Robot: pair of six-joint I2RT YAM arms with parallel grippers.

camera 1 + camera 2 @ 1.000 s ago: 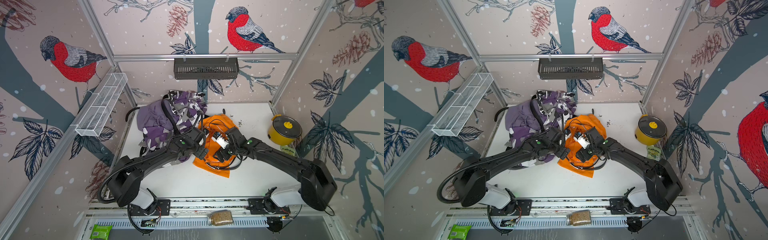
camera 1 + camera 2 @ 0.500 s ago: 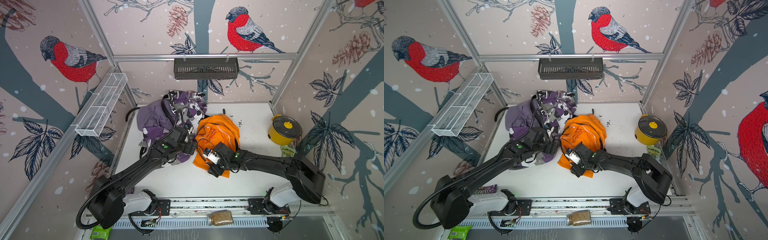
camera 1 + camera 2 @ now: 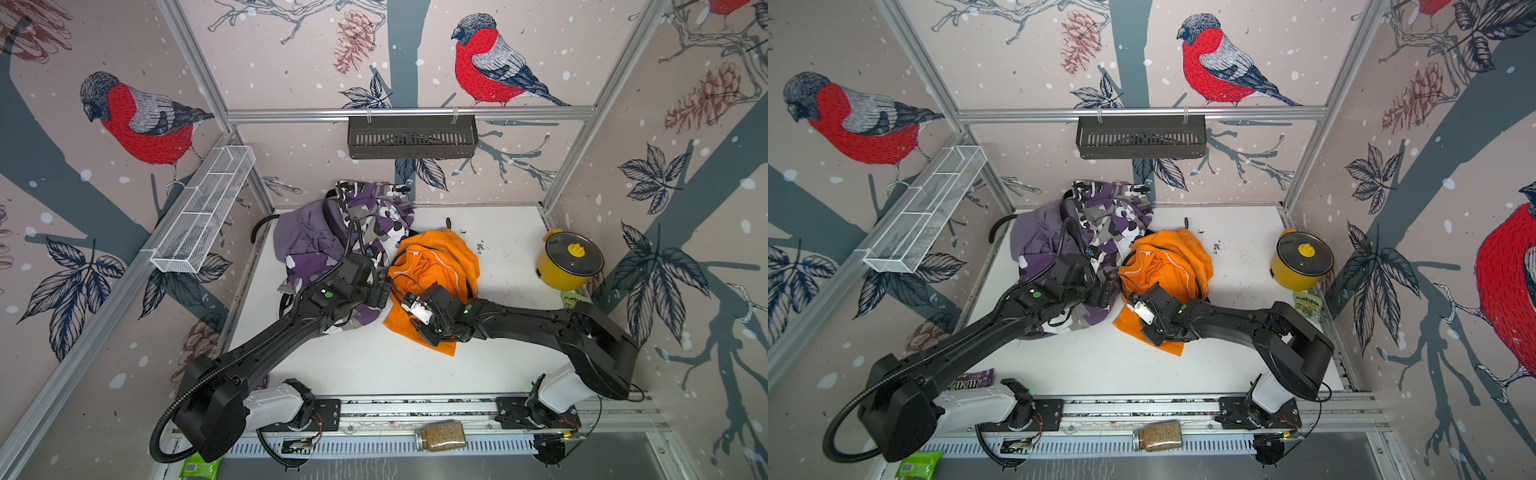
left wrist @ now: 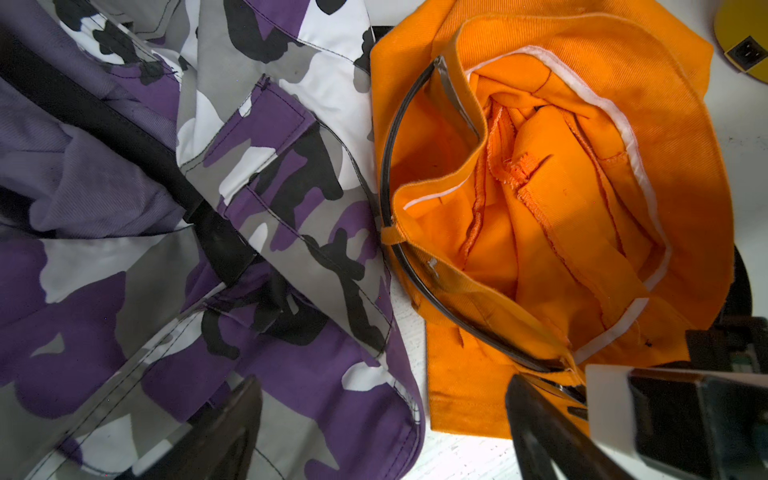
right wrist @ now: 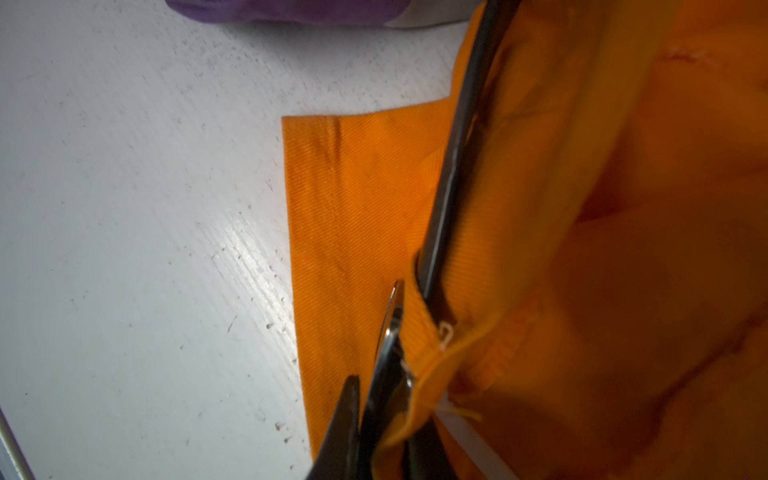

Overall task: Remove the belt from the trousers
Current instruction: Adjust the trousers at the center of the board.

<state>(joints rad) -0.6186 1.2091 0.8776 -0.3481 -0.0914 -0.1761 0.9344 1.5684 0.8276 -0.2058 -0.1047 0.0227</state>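
The plain lilac-purple cloth trousers (image 3: 299,237) and the purple-white-grey-black camouflage trousers (image 3: 386,220) lie bunched together under and ahead of the left gripper (image 4: 382,386). Its jaws stand wide apart over the camouflage cloth with nothing between them. Just to that gripper's right, the bright orange cloth trousers (image 3: 440,257) lie crumpled on the white table (image 3: 374,365), with a thin black belt (image 4: 388,166) threaded through their waistband loops. The right gripper (image 5: 380,411) is down at the waistband's near edge, its jaws drawn narrow and pinched on the belt's metal buckle end.
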